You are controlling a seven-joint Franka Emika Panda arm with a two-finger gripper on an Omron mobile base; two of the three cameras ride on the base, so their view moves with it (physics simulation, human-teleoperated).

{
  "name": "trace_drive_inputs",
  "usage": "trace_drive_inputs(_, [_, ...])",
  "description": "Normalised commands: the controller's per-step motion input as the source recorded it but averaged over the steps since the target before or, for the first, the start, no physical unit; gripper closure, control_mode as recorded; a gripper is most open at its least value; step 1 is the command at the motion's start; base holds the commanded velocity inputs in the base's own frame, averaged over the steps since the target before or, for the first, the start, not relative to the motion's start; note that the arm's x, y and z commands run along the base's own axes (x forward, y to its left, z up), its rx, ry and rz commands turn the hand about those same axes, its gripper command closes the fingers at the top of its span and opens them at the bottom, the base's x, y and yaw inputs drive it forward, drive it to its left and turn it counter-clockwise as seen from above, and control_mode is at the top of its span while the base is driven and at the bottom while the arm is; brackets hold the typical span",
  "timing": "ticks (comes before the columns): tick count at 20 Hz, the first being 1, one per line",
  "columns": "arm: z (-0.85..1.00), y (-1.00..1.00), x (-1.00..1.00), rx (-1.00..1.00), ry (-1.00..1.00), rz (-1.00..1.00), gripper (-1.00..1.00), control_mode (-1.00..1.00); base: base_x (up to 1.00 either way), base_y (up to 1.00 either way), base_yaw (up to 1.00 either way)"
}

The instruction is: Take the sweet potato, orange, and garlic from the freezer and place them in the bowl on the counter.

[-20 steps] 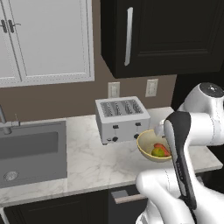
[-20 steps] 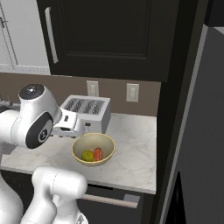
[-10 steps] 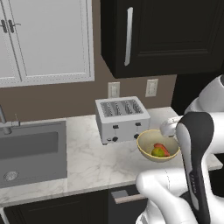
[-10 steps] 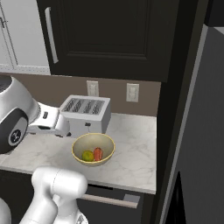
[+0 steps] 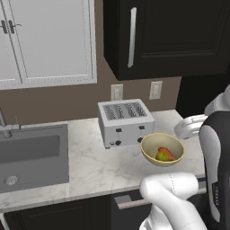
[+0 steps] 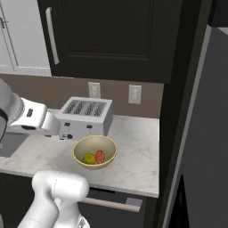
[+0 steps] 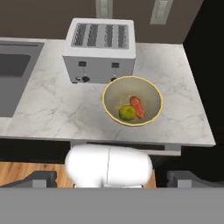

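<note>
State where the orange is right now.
The orange lies in the bowl on the counter, touching the sweet potato, just in front of the toaster.

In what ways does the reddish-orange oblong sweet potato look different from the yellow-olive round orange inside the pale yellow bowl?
The reddish-orange oblong sweet potato is long with tapered ends, while the yellow-olive round orange is nearly a ball. The sweet potato is red-orange; the orange is yellow-green. In the hand view the sweet potato lies nearer the toaster than the orange does. Both rest side by side in the pale yellow bowl and are similar in size.
</note>
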Motion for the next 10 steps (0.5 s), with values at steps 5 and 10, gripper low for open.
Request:
trace_drive_inputs(5, [0.34, 0.00, -0.27, 0.00, 0.00, 0.00, -1.00, -1.00, 0.00, 0.00, 0.00])
trace_drive_inputs(10, [0.16, 0.00, -0.26, 0.00, 0.00, 0.00, -1.00, -1.00, 0.00, 0.00, 0.00])
